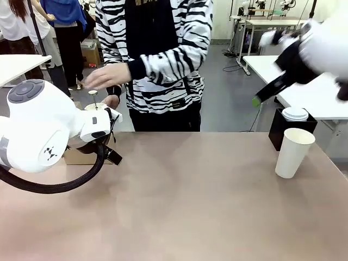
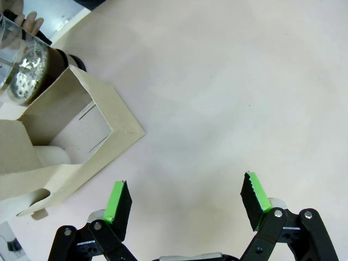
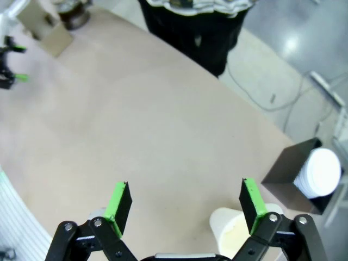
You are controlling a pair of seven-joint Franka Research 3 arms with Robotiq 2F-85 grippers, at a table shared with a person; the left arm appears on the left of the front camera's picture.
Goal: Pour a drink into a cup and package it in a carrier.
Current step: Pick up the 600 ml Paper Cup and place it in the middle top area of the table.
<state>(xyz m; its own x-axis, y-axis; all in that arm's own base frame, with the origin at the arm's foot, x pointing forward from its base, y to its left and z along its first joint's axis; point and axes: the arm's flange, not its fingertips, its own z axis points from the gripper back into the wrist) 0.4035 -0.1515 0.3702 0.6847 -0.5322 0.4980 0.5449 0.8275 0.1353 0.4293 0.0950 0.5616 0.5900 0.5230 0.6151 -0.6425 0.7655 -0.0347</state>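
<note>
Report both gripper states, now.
Left gripper: open, holding nothing.
Right gripper: open, holding nothing.

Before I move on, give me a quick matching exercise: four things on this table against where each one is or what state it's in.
Things
1. plain white tapered paper cup
2. stack of flat white lids
3. brown cardboard carrier
4. left gripper

Places or states
A. inside the black box
B. open, over bare table
C. upright on the table's right side, in front of the black box
D. on the table's left side, next to the clear jar

Pairs: 1-C, 2-A, 3-D, 4-B
</note>
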